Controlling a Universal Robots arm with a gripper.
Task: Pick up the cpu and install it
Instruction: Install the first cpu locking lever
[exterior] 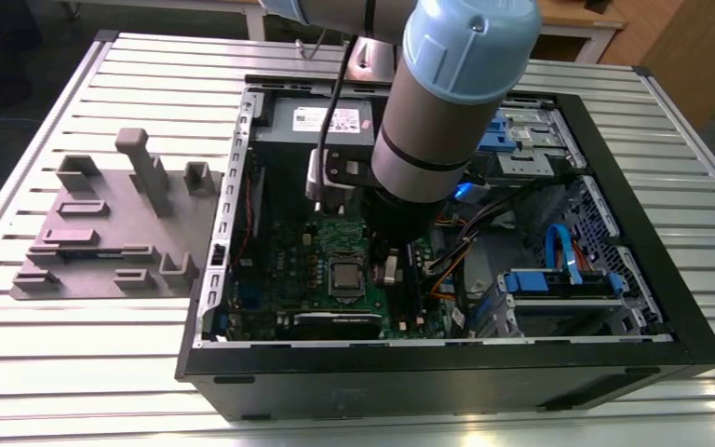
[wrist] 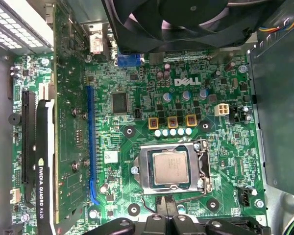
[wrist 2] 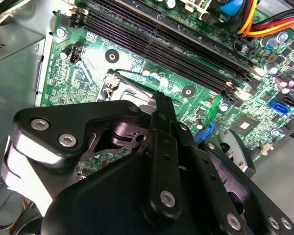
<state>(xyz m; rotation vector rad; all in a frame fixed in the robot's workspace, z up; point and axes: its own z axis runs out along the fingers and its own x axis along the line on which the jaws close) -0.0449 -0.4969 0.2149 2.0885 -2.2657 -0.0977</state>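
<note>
The cpu (wrist: 170,167), a small square chip with a pale silvery top, lies flat in the metal socket frame (wrist: 146,169) on the green motherboard (wrist: 137,88). In the first wrist view my gripper (wrist: 170,199) hovers just off one edge of the socket, its black fingers together with nothing between them. The second wrist view shows the gripper (wrist 2: 159,96) from behind, its tip pointing at a corner of the socket frame (wrist 2: 118,81). In the exterior view the arm (exterior: 438,102) reaches down into the open computer case (exterior: 457,358) above the socket (exterior: 346,277).
A graphics card (wrist: 44,186) stands along one side of the board. A black fan (wrist: 186,19) and memory slots (wrist 2: 176,44) flank the socket. A power supply (exterior: 320,119), blue drive brackets (exterior: 557,279) and cables (exterior: 457,265) crowd the case. A grey fixture (exterior: 109,233) sits on the table at the exterior view's left.
</note>
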